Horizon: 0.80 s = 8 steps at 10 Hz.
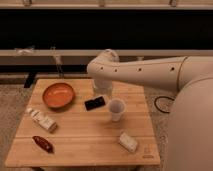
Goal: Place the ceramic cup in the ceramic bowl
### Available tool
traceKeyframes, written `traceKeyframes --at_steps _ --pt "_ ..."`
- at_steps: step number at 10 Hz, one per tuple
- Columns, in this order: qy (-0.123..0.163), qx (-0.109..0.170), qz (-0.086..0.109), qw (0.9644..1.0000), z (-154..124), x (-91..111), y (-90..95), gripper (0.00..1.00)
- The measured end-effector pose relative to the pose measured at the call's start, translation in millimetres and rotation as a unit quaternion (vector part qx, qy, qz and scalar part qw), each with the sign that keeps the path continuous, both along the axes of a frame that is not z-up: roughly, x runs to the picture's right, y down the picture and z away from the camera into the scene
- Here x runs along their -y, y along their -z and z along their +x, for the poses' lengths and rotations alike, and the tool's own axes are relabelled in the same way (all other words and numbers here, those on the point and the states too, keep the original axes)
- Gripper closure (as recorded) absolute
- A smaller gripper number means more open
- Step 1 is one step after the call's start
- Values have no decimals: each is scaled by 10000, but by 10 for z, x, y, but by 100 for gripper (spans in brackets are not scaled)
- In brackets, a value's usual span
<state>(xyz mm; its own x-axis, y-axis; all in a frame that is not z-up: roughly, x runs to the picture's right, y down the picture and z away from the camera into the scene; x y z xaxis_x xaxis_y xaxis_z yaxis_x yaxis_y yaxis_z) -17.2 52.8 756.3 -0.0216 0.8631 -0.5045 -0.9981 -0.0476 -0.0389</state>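
Note:
The ceramic cup (116, 109) is small, white and glossy, and stands upright right of the table's middle. The ceramic bowl (58, 95) is wide, orange inside with a darker rim, and sits at the back left of the wooden table (85, 132). My gripper (102, 90) hangs from the white arm (145, 72) over the back middle of the table. It is behind and to the left of the cup and to the right of the bowl. It holds neither of them.
A small black blocky object (95, 103) lies between bowl and cup. A white packet (128, 142) lies front right, a longer pale packet (41, 120) front left, and a dark red item (43, 143) near the front left edge. A dark shelf runs behind.

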Motion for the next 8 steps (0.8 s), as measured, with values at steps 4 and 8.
traceKeyframes --at_steps 4,8 --pt "-227 -105 -274 9993 124 -252 -237 35" --pt "-377 -299 -433 9979 305 -429 -363 35"
